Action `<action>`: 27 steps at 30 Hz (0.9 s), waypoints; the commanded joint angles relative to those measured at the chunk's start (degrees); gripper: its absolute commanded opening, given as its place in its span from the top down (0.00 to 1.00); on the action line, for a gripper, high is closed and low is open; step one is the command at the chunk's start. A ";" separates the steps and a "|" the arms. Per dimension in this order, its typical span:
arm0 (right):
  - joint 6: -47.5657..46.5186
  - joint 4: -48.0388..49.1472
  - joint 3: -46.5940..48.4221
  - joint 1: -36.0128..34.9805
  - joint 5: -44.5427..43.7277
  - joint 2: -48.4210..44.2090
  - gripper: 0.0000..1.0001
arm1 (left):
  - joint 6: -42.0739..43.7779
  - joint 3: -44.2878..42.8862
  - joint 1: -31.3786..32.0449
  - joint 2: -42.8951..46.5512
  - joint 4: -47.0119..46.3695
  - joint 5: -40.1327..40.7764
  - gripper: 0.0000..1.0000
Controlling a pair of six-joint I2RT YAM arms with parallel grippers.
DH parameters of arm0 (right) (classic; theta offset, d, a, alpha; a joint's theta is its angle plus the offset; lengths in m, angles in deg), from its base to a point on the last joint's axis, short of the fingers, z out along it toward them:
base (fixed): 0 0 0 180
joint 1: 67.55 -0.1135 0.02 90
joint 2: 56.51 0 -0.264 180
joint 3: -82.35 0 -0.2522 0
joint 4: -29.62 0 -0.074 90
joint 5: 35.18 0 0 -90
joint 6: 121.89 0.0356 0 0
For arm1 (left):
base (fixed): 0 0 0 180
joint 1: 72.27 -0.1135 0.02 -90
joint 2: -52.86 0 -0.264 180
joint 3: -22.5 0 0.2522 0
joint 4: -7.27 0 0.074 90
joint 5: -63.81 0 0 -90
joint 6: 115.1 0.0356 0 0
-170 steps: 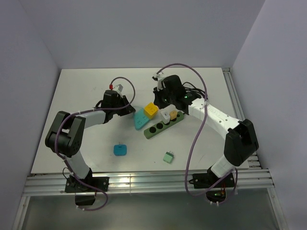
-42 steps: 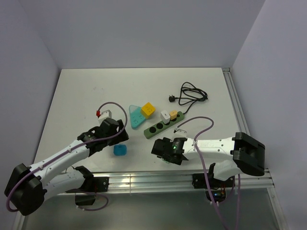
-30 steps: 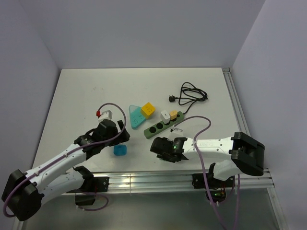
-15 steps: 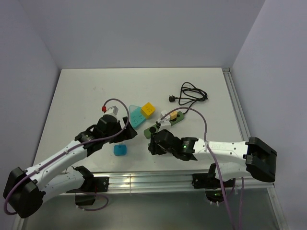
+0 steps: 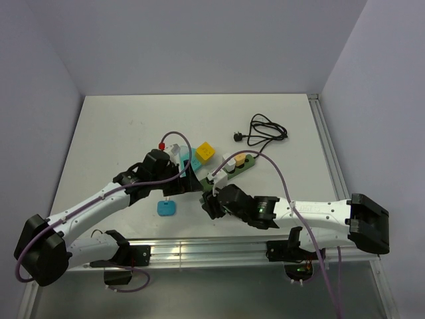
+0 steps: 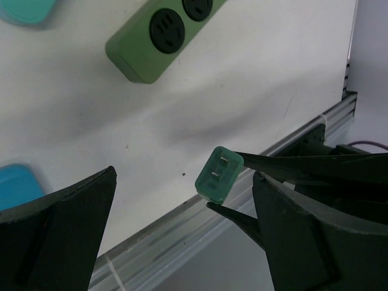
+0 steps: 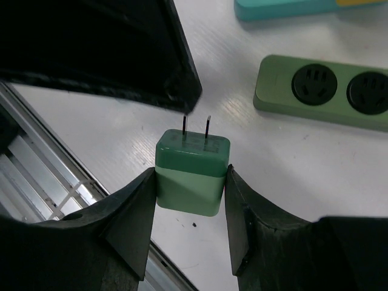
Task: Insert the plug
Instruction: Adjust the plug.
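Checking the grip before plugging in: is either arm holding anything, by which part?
The right gripper holds the green plug by its body's sides, prongs free. The left gripper is empty.

No lettering, number, brand or sign is legible in any view.
- Green plug, clamped between the jaws in the right wrist view: its visible faces give nothing readable.
- Green power strip, beyond the jaws and off to their right: no mark can be made out on it.
- From the top view, everything on the table is too small to read.
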 commanded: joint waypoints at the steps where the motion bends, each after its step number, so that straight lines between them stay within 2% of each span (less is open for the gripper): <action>1: -4.46 4.82 -0.16 -0.55 -1.46 -2.71 0.89 | 1.43 -1.51 0.22 -0.22 -2.78 -6.05 0.01; 8: -5.52 5.79 0.63 -0.73 0.04 -1.92 0.90 | 0.03 1.13 0.13 -2.07 -7.96 -12.29 0.01; 14: -5.43 6.40 1.07 -0.82 -0.05 -1.65 0.91 | -0.68 2.27 0.22 -3.29 -10.79 -16.43 0.09; 24: -6.39 8.78 1.25 -0.91 3.37 -2.00 0.92 | -2.08 5.08 0.31 -4.88 -16.93 -21.44 0.49; 27: -6.57 8.78 1.42 -0.91 4.08 -1.92 0.93 | -2.00 5.61 0.31 -5.05 -17.46 -21.79 0.53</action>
